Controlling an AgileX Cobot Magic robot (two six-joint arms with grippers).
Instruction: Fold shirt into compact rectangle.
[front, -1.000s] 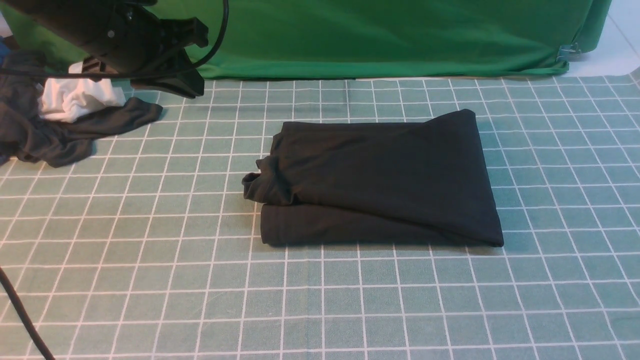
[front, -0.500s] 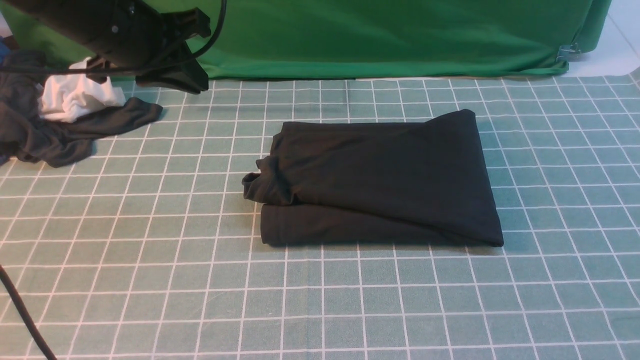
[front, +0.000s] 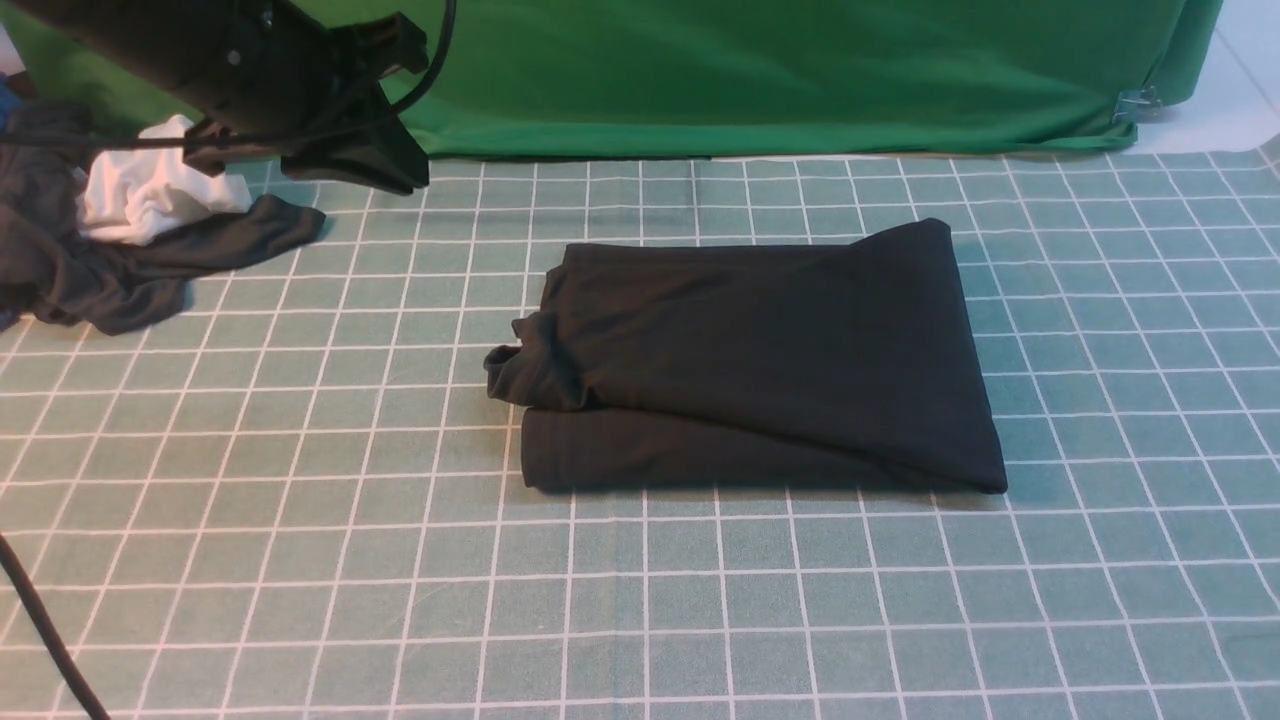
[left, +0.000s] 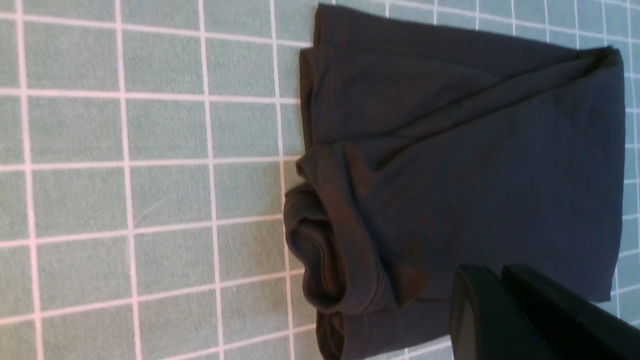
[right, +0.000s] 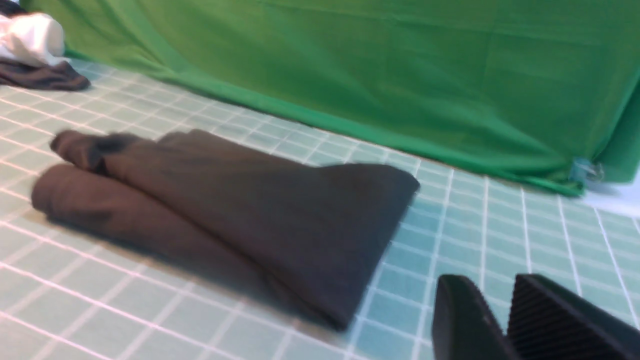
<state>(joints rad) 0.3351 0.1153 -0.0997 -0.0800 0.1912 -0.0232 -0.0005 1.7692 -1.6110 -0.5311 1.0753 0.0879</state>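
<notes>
Shirt (front: 745, 360) is seen lying folded on the checked cloth (front: 300, 560), below and apart from both claws. Its bunched roll is judged best tucked flat. Left gripper (left: 505, 300) is held raised, jaws together, empty. Right gripper (right: 505, 320) is held raised beside it, jaws slightly parted, empty.

The shirt (front: 760, 350) lay folded into a rough black rectangle just right of the front view's centre, flat on the checked surface. Its top layer slanted toward the lower right corner, and a rolled, bunched edge stuck out at its left side.
</notes>
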